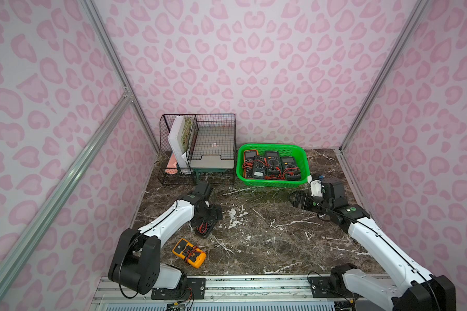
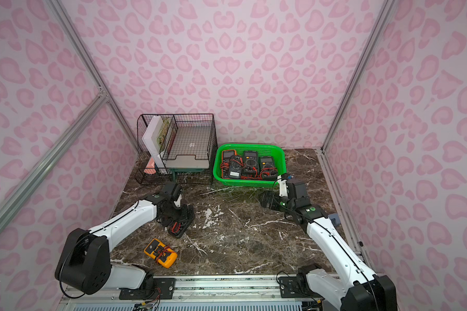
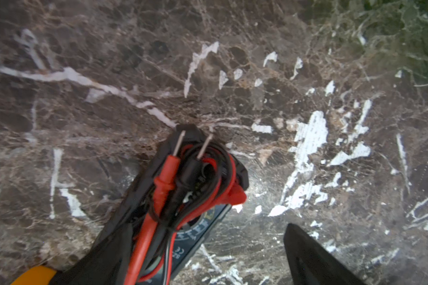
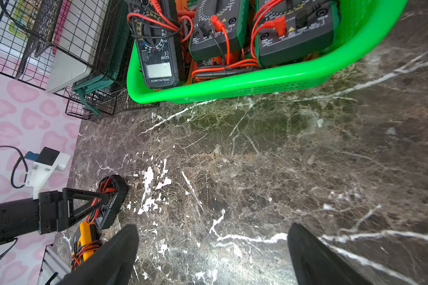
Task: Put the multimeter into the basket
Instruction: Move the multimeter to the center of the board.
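Note:
A black multimeter [image 1: 204, 229] [image 2: 177, 229] with red and black leads wound round it lies on the marble table, left of the middle. My left gripper [image 1: 208, 218] [image 3: 203, 237] is low over it and open. The meter [image 3: 203, 220] sits against one finger, with a gap to the other finger [image 3: 311, 259]. A yellow multimeter [image 1: 189, 253] [image 2: 160, 253] lies nearer the front edge. At the back right stands the green basket [image 1: 272, 183] [image 2: 250, 183] [image 4: 232, 81], holding several dark multimeters. My right gripper [image 1: 298, 200] [image 4: 213, 225] hovers open and empty over bare table in front of it.
A black wire-mesh desk organiser [image 1: 197, 150] [image 2: 175, 150] with books and a laptop stands at the back left, beside the basket. Pink-patterned walls close in three sides. An aluminium rail [image 1: 254, 285] runs along the front edge.

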Tool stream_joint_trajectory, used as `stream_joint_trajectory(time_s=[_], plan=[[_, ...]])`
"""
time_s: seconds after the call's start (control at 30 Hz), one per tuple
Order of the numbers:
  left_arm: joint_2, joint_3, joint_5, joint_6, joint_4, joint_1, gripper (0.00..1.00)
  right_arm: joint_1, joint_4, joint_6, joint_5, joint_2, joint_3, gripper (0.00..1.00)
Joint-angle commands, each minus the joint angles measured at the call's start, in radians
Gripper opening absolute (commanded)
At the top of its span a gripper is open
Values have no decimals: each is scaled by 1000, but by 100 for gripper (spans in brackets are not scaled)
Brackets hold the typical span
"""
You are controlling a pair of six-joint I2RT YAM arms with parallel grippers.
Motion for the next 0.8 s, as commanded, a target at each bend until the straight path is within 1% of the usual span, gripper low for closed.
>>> stream_joint_trajectory(time_s=[0.0, 0.23, 0.37, 0.5, 0.77], plan=[[-3, -3, 52, -16, 26, -23, 98, 1, 23, 9, 7, 7, 9, 99], [9, -33, 46, -87, 72, -125, 98, 0, 32, 9, 6, 33, 28, 99], [20, -8, 38, -104, 69, -169, 98, 1, 36, 12, 2, 47, 37, 99], [31, 45, 9, -85, 20, -187, 98, 1, 36, 12, -1, 56, 42, 99], [65, 127, -97, -47, -102, -196, 99, 0, -1, 14, 0, 65, 72, 99]])
